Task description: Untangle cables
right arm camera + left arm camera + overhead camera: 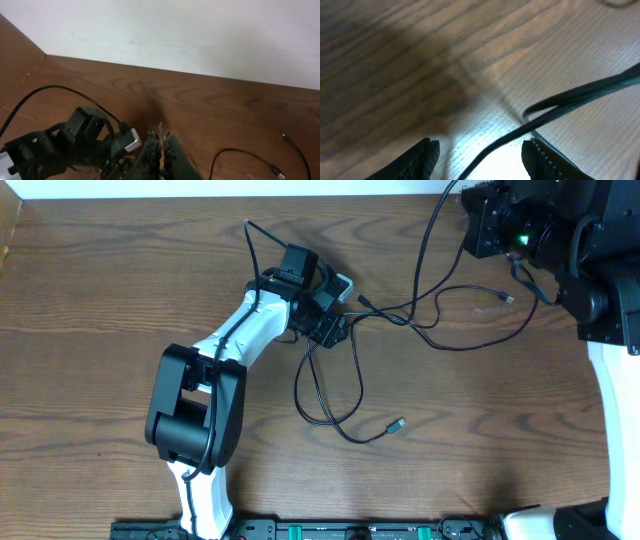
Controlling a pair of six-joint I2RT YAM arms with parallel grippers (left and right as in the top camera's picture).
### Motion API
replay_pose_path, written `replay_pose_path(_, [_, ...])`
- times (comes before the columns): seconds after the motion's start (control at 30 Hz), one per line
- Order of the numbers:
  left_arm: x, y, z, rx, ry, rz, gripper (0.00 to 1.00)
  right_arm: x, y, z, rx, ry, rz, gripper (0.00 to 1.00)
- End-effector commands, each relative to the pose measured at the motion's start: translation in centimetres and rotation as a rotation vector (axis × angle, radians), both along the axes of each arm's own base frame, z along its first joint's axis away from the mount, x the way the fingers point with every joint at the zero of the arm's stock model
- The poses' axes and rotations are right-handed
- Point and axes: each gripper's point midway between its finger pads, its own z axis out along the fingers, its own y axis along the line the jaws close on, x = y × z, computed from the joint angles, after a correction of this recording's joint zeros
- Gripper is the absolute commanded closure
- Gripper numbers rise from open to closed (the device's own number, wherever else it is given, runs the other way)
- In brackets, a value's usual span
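Observation:
Thin black cables (345, 395) lie looped across the middle of the brown table (120, 300), one ending in a small plug (398, 423). My left gripper (325, 332) is down over the tangle. In the left wrist view it (481, 145) stands open, and one black cable (560, 107) runs above the tabletop between its fingers (427, 155) without touching them. My right gripper (162, 135) is shut, with a small pale plug tip poking out between its fingertips. In the overhead view a black cable (428, 245) rises from the table toward the right gripper (468, 208).
A wide cable loop (475, 345) lies right of centre, with a loose plug (505, 298) near the right arm (600, 300). The left arm (235, 345) stretches diagonally from the front edge. A white wall (175, 30) borders the table's back.

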Motion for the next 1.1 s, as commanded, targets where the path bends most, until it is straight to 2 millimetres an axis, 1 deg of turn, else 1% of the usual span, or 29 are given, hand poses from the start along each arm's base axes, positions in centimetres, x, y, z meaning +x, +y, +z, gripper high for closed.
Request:
replay_pose_path(0.0, [0.2, 0.2, -1.4, 0.024, 0.001, -0.006, 0.41, 0.0, -0.1, 0.1, -0.009, -0.007, 0.008, 0.99])
replay_pose_path(0.13, [0.3, 0.0, -2.9, 0.029, 0.019, -0.007, 0.41, 0.0, -0.1, 0.1, -0.009, -0.007, 0.008, 0.99])
replay_pose_path(0.2, [0.1, -0.1, -3.4, 0.031, 0.028, -0.01, 0.41, 0.0, -0.1, 0.1, -0.015, -0.01, 0.011, 0.99])
replay_pose_path(0.37, [0.3, -0.6, -3.5, 0.027, 0.013, -0.018, 0.43, -0.1, -0.1, 0.1, -0.018, -0.009, 0.013, 0.99])
replay_pose_path(0.4, [0.5, -0.6, -3.5, 0.025, 0.008, -0.018, 0.45, -0.1, -0.1, 0.1, -0.02, -0.009, 0.014, 0.99])
replay_pose_path(0.47, [0.6, -0.7, -3.6, 0.024, 0.004, -0.018, 0.54, -0.1, -0.1, 0.0, -0.024, -0.006, 0.016, 0.99])
replay_pose_path(0.5, [0.6, -0.7, -3.6, 0.024, 0.005, -0.018, 0.62, -0.2, -0.1, -0.1, -0.025, -0.004, 0.017, 0.99])
replay_pose_path(0.53, [0.6, -0.6, -3.7, 0.027, 0.005, -0.017, 0.79, -0.2, -0.2, -0.2, -0.026, -0.001, 0.016, 0.99])
replay_pose_path(0.57, [0.7, -0.4, -3.8, 0.041, 0.0, -0.012, 0.9, -0.2, -0.2, -0.2, -0.028, 0.002, 0.013, 0.99])
replay_pose_path(0.6, [0.8, -0.2, -3.9, 0.055, -0.004, -0.006, 0.93, -0.2, -0.3, -0.3, -0.031, 0.006, 0.009, 0.99])
replay_pose_path(0.63, [1.3, 0.7, -4.1, 0.102, -0.018, 0.028, 0.93, -0.2, -0.5, -0.5, -0.035, 0.011, 0.003, 0.99])
replay_pose_path(0.7, [2.4, 2.6, -4.1, 0.185, -0.04, 0.134, 0.93, -0.2, -1.2, -0.7, -0.04, 0.022, -0.016, 0.99])
replay_pose_path(0.73, [3.1, 3.8, -3.7, 0.228, -0.052, 0.2, 0.93, -0.2, -1.4, -0.8, -0.042, 0.027, -0.022, 0.99])
replay_pose_path(0.77, [3.8, 5.2, -2.9, 0.265, -0.069, 0.265, 0.93, -0.1, -1.9, -1.0, -0.045, 0.036, -0.037, 0.99])
replay_pose_path(0.83, [4.6, 7.2, -0.9, 0.292, -0.095, 0.337, 0.93, -0.1, -2.9, -1.3, -0.048, 0.05, -0.059, 0.99])
replay_pose_path(0.87, [5.1, 8.4, 0.9, 0.298, -0.121, 0.375, 0.93, 0.0, -3.6, -1.5, -0.048, 0.06, -0.077, 0.99])
replay_pose_path(0.9, [5.6, 9.7, 2.8, 0.297, -0.15, 0.422, 0.93, 0.0, -4.3, -1.6, -0.047, 0.068, -0.094, 0.99])
replay_pose_path(0.93, [6.1, 11.2, 5.2, 0.29, -0.19, 0.482, 0.93, 0.0, -4.9, -1.7, -0.047, 0.075, -0.11, 0.99])
replay_pose_path(1.0, [6.7, 14.7, 11.2, 0.236, -0.296, 0.617, 0.93, 0.1, -6.8, -2.1, -0.042, 0.095, -0.162, 0.99])
replay_pose_path(1.07, [6.6, 16.9, 15.2, 0.189, -0.369, 0.697, 0.93, 0.1, -8.1, -2.3, -0.043, 0.108, -0.194, 0.99])
